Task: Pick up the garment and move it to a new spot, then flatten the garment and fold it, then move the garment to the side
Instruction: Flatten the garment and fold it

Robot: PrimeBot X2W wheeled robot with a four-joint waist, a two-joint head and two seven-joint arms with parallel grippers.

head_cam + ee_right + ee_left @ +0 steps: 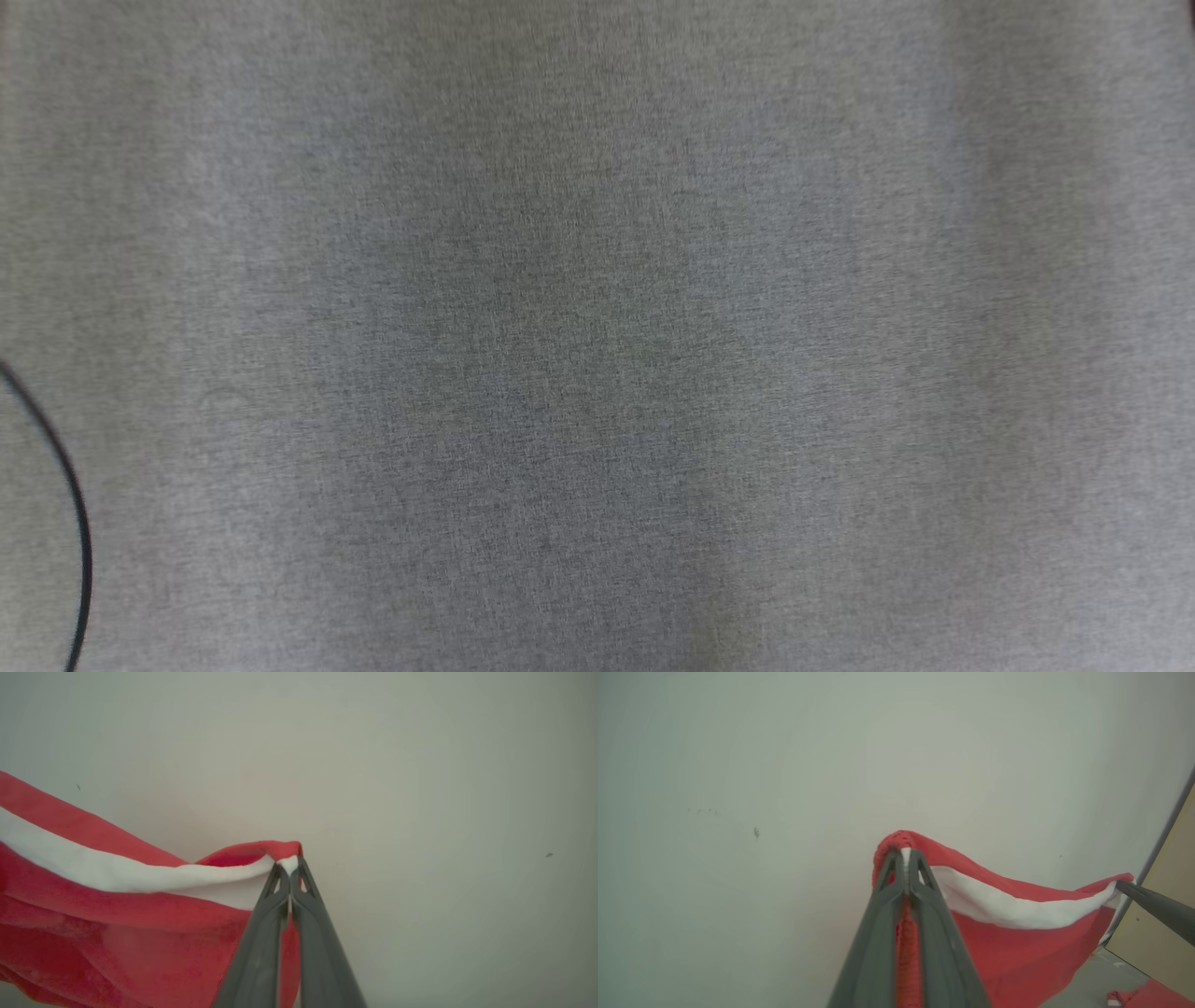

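Garment (1017, 947) hangs spread between our pincers — left gripper (906, 855) and right gripper (290, 864) each pinched shut on its red-and-white top edge. Beyond it we face a pale wall (784, 765); our head looks onto grey woven cloth (597, 336).

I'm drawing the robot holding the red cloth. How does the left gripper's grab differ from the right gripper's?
The left gripper pinches a bumpy red knitted edge of the garment; the right gripper pinches a smooth red-and-white corner. Red cloth fills the gap between the left gripper's fingers; the right gripper's fingers press nearly flat together. Both are shut on the garment, which sags between them.
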